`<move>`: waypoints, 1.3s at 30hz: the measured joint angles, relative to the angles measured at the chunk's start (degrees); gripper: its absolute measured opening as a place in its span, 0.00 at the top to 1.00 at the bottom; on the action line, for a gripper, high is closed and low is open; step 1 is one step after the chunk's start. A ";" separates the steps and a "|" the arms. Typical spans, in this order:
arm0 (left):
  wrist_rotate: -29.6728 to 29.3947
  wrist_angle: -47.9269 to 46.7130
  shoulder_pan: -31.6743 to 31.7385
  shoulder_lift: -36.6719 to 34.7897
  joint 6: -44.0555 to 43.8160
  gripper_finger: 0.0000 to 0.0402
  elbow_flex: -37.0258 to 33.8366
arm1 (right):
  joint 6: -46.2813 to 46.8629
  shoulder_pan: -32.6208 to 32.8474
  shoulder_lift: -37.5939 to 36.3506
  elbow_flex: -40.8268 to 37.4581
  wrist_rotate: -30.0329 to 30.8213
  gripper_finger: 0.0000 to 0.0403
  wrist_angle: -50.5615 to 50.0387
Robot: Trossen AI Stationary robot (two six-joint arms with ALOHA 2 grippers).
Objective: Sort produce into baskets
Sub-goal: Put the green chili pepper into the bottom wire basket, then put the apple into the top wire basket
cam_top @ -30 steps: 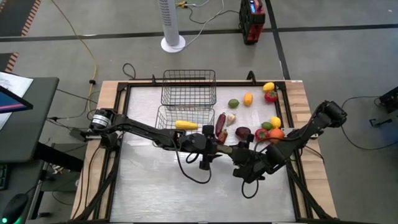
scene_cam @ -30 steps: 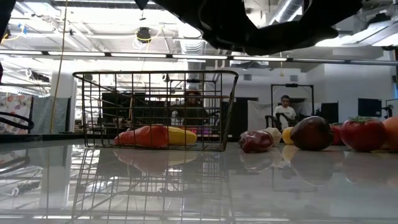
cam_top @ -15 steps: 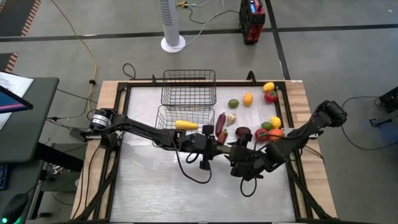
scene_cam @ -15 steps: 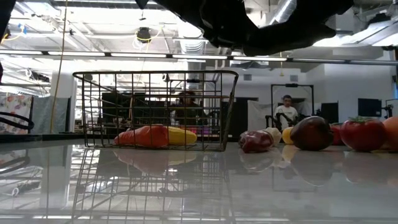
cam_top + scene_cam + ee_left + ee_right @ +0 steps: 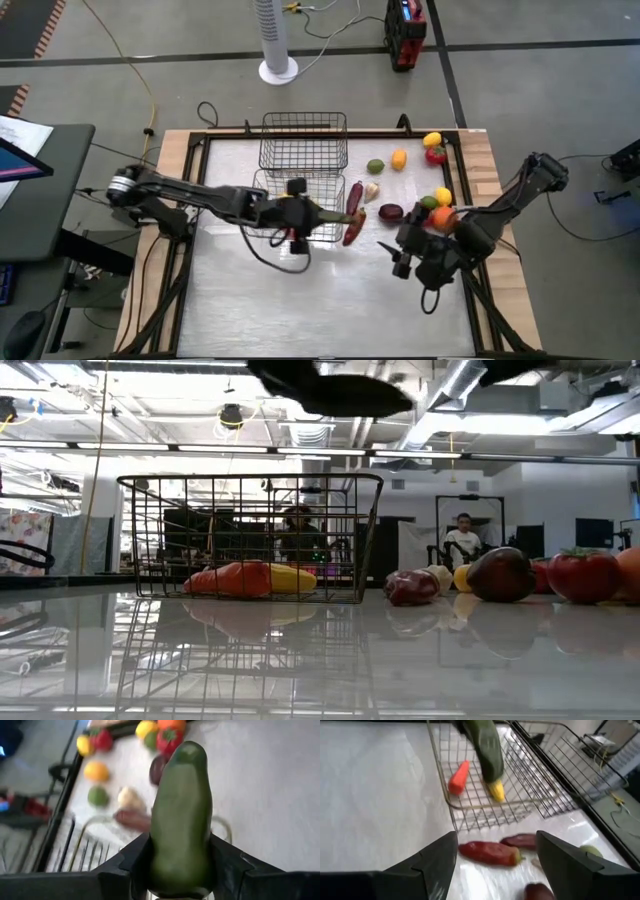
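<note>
Left gripper (image 5: 181, 887): fingers clamped on a long green vegetable (image 5: 181, 810), held above the near basket (image 5: 292, 198)
Right gripper (image 5: 400, 258): fingers apart, empty – over the tabletop (image 5: 330, 300), well clear of the near basket
Near basket: holds corn (image 5: 495, 790) and carrot (image 5: 459, 777)
Advice: centre the vegetable over the near basket, lower it – then release

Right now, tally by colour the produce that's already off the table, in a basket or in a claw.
Orange: 1, carrot, in a basket
Yellow: 1, corn, in the same basket
Green: 1, long vegetable, held
Total: 3
</note>
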 joint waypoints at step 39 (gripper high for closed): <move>-3.68 16.50 0.35 -4.32 -0.04 0.30 -11.99 | -9.74 -31.68 0.51 -16.11 -29.04 0.26 -1.60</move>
